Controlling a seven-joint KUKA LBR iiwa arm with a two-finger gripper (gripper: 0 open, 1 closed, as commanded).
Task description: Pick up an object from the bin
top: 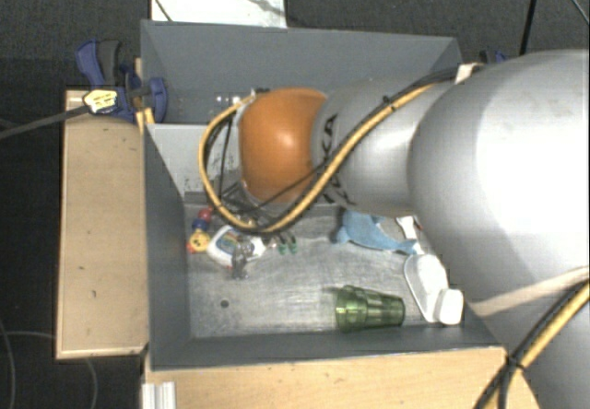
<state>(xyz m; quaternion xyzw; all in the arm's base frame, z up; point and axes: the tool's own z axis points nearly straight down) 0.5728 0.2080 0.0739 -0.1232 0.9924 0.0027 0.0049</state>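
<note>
Silver arm [498,186] with an orange wrist cover [277,145] holds the gripper [241,260] low, how far it is open I cannot tell, just right of a small white-and-blue object [219,246], with a green ribbed cup [369,309] on its side and a white bottle [430,287] well off to its right.

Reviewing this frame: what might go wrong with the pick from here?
The gripper is down among a tight cluster at the left of the bin, a white-and-blue thing and a yellow-and-blue thing; it may catch both or knock one away. The cluster lies near the left wall, so the gripper might scrape it.
</note>
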